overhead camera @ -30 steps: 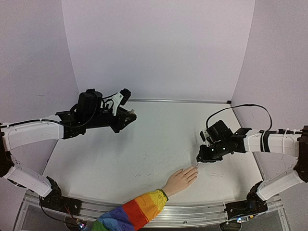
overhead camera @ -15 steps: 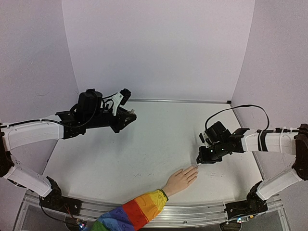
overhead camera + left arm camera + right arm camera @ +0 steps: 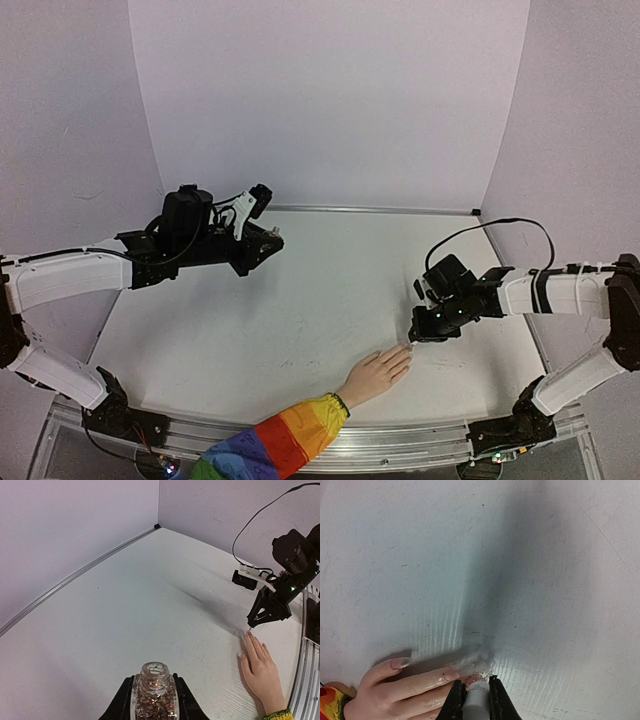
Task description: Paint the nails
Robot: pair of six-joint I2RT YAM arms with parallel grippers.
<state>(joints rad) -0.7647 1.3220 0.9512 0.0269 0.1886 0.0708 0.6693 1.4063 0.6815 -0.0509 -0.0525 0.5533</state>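
A flesh-coloured hand (image 3: 375,375) in a rainbow-striped sleeve (image 3: 280,445) lies palm down near the table's front edge. Its pale nails (image 3: 451,674) show in the right wrist view, and several (image 3: 245,635) in the left wrist view. My right gripper (image 3: 415,335) (image 3: 473,682) is shut on a whitish brush handle (image 3: 476,697). The brush tip touches the fingertip just ahead of the jaws. My left gripper (image 3: 270,240) (image 3: 154,682) is held above the table at the far left, shut on an uncapped glitter polish bottle (image 3: 154,700).
The white table (image 3: 320,290) is walled by pale lilac panels at the back and sides. A metal rail (image 3: 400,440) runs along the near edge. The right arm's black cable (image 3: 500,225) loops above its wrist.
The right arm's wrist has shifted very slightly while the brush stays at the fingertips. The left arm and the hand have not moved.
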